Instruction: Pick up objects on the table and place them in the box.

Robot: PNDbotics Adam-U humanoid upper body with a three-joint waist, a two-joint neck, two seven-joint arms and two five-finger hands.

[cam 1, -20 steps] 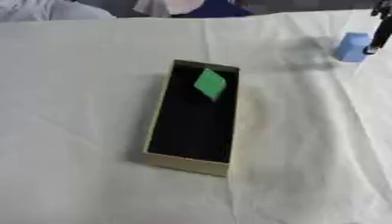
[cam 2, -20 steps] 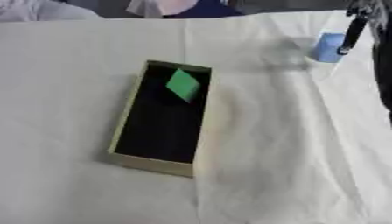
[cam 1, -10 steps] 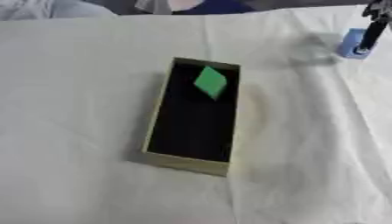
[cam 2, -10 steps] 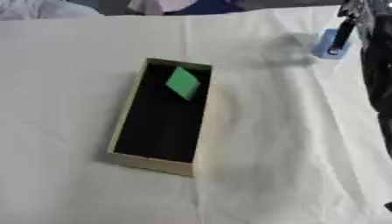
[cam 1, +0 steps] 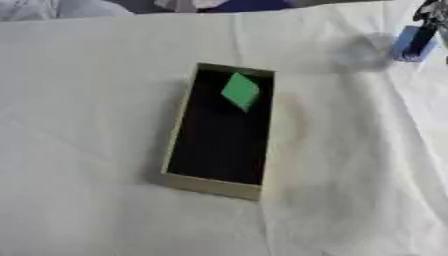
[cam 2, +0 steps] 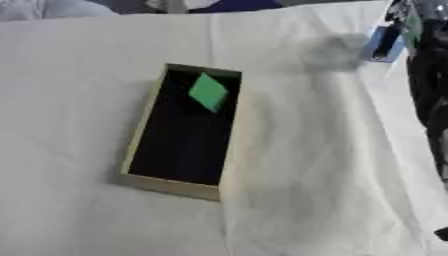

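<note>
— How many boxes are sitting on the worktop (cam 1: 87, 75)?

— Just one. A long, narrow box (cam 1: 182, 132) with tan walls and a black inside is lying a little left of the middle of the frame, its long side running from the upper part of the picture down toward the bottom, slightly askew.

— Is anything lying in it?

— One thing: a thick green block (cam 1: 240, 91), its top looking diamond-shaped, is sitting at the far end of the box, near the upper short wall. It is looking tilted, though I cannot tell whether it is leaning on the wall. The rest of the black floor is showing bare.

— And outside the box?

— One blue object (cam 1: 409, 44) is showing at the upper right of the frame, well apart from the box. A white cloth (cam 1: 341, 190) is covering the whole worktop, creased in places.

— Where are the hands?

— The right hand (cam 2: 399, 25) is showing at the upper right corner, right at the blue object; dark fingers (cam 1: 421, 36) are crossing in front of it. Whether they are grasping it or only touching it, I cannot tell. The black arm (cam 2: 429, 95) is running down the right edge in the right eye view. The left hand is not showing anywhere.

— So the count?

— One box, one green piece inside it, one blue object outside it.
</note>
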